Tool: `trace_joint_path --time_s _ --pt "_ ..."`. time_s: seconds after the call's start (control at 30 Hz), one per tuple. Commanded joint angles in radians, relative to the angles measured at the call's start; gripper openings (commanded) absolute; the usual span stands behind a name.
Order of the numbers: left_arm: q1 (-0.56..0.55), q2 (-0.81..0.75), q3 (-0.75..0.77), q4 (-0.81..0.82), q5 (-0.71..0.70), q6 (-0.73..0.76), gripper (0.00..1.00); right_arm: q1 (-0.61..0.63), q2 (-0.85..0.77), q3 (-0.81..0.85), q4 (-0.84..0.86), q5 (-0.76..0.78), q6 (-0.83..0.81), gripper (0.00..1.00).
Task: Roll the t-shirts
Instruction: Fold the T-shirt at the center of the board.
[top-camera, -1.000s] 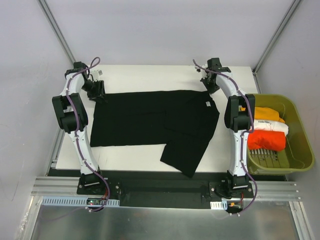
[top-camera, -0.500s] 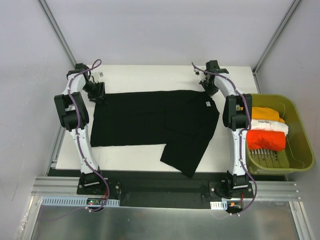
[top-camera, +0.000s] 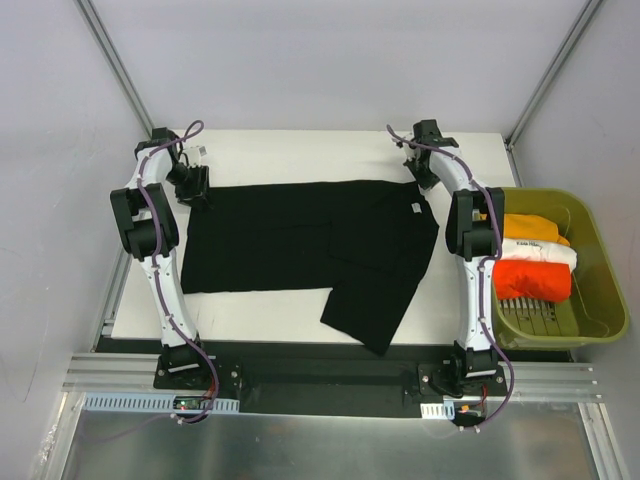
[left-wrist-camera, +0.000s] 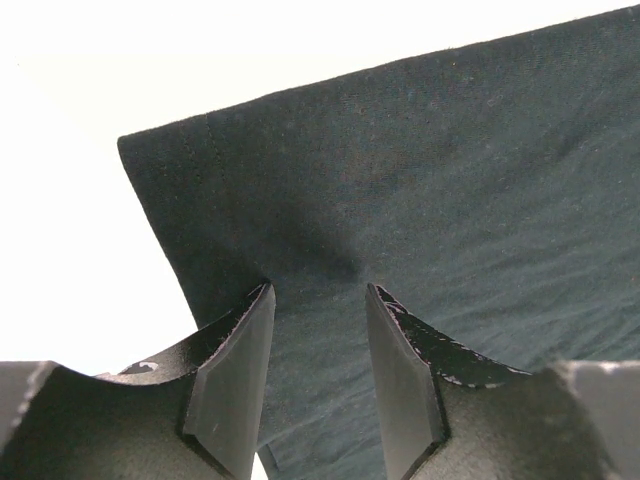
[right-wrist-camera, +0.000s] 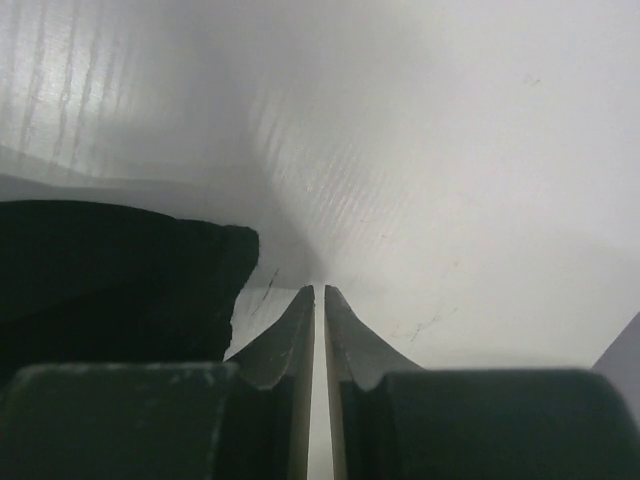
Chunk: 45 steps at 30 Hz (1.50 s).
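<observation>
Surface: white tabletop, set in a pale-walled enclosure, with a slanted metal post at each far corner.

Black t-shirt lies spread flat across the middle of the tabletop. Its far edge runs nearly straight from one arm to the other. At right of centre a flap juts toward the near edge and ends just past it. A small pale label shows near the right end.

Olive-yellow bin stands off the right edge of the tabletop, beside the right arm. It holds three bundles side by side: orange farthest, white in the middle, red-orange nearest.

Left pincer is at the shirt's far-left corner. In the wrist view its fingers stand moderately apart over the hemmed corner. Whether the tips press into the cloth I cannot tell.

Right pincer is at the far-right corner. Its jaws are drawn to a thin slit with nothing between them, tips on bare tabletop, shirt edge just beside them.

Open room: a bare band of tabletop beyond the shirt's far edge, a narrower strip along the near left.
</observation>
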Motion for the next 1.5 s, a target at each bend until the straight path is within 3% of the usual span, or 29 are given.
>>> trace_joint_path --time_s 0.0,0.2,0.77,0.9,1.13,1.47 --pt "-0.004 0.004 0.034 -0.022 0.001 0.016 0.42 -0.023 -0.076 0.023 -0.013 -0.064 0.036 0.11" --pt "-0.009 -0.010 0.038 -0.022 0.047 0.004 0.42 -0.021 -0.139 -0.017 -0.106 -0.254 0.067 0.13" --pt "-0.018 -0.030 0.005 -0.025 0.046 0.012 0.43 -0.004 -0.061 0.000 -0.148 -0.288 0.067 0.13" --pt "-0.021 -0.034 0.002 -0.028 0.027 0.024 0.43 0.002 -0.015 0.008 -0.127 -0.233 0.042 0.13" --pt "-0.021 -0.004 0.028 -0.026 -0.011 0.052 0.43 0.009 0.089 0.147 -0.064 0.004 0.044 0.13" --pt "-0.040 0.066 0.165 -0.014 -0.048 0.046 0.42 0.008 0.142 0.204 0.079 0.077 0.009 0.14"
